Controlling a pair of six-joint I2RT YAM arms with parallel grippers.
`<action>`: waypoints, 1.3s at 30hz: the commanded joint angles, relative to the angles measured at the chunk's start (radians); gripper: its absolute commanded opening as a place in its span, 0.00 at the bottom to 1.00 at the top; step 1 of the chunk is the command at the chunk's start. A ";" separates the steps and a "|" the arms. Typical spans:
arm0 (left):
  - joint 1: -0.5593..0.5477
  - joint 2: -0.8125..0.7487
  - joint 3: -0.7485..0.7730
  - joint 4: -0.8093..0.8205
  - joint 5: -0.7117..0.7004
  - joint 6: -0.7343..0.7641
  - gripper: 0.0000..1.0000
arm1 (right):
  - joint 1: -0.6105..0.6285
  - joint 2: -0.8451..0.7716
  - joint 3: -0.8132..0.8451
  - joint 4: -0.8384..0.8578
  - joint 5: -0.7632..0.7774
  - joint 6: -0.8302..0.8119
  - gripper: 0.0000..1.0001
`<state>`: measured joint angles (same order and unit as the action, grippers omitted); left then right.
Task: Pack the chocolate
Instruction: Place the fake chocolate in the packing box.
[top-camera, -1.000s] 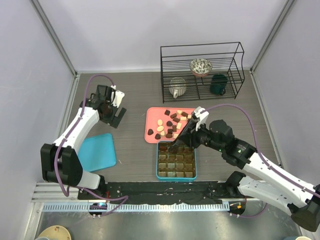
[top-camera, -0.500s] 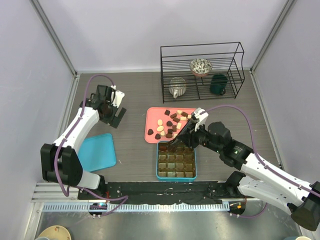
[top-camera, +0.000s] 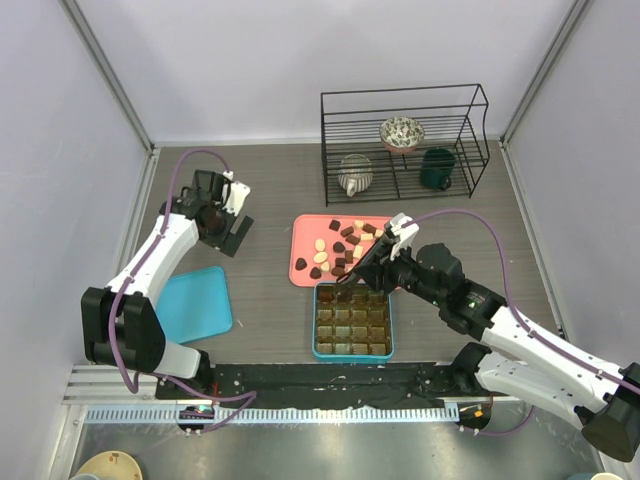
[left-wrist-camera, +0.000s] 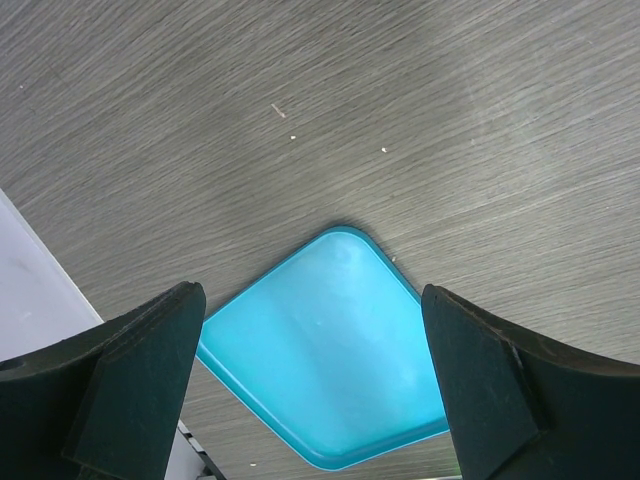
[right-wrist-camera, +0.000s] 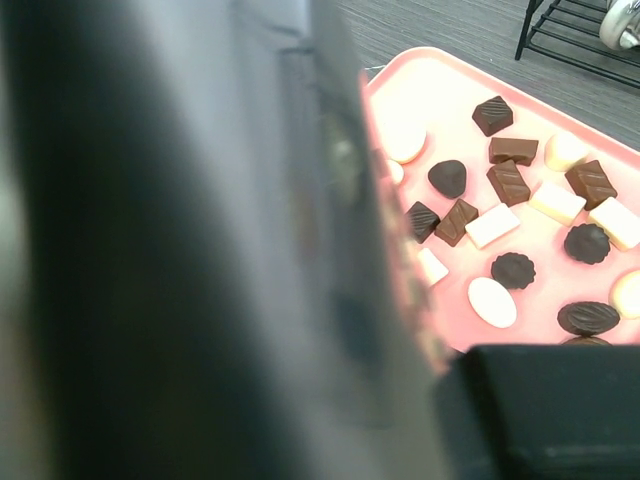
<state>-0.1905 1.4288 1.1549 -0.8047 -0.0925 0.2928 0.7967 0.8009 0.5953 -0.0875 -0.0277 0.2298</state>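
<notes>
**Top camera:** The left gripper (top-camera: 236, 232) hangs near the far edge of the blue tray on the left, its jaws spread wide and holding nothing. The right gripper (top-camera: 352, 282) reaches down where the pink tray (top-camera: 303, 232) meets the teal box (top-camera: 352, 354). Whether its jaws are open or gripping cannot be told. The chocolate (top-camera: 340, 248), in dark, brown and cream pieces, lies scattered on the pink tray. Behind stands a wire rack (top-camera: 355, 125).

**Left wrist camera:** Two black fingers (left-wrist-camera: 140, 380) stand far apart, with the blue tray lying flat on the grey table between them.

**Right wrist camera:** A blurred grey-and-black mass fills the left side. To its right, chocolate pieces dot the pink tray, and the jaws' state is not readable.
</notes>
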 joint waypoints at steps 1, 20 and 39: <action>-0.001 -0.019 0.023 -0.008 0.011 0.008 0.95 | 0.004 -0.020 0.014 0.054 0.017 -0.015 0.39; 0.000 -0.018 0.039 -0.022 0.013 0.002 0.95 | 0.004 -0.042 0.073 0.048 0.086 -0.032 0.35; -0.001 -0.019 0.048 -0.028 -0.001 0.009 0.95 | -0.024 0.555 0.254 0.601 0.407 -0.224 0.35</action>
<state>-0.1905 1.4288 1.1732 -0.8322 -0.0933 0.2928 0.7921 1.2564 0.7673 0.3229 0.3069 0.0540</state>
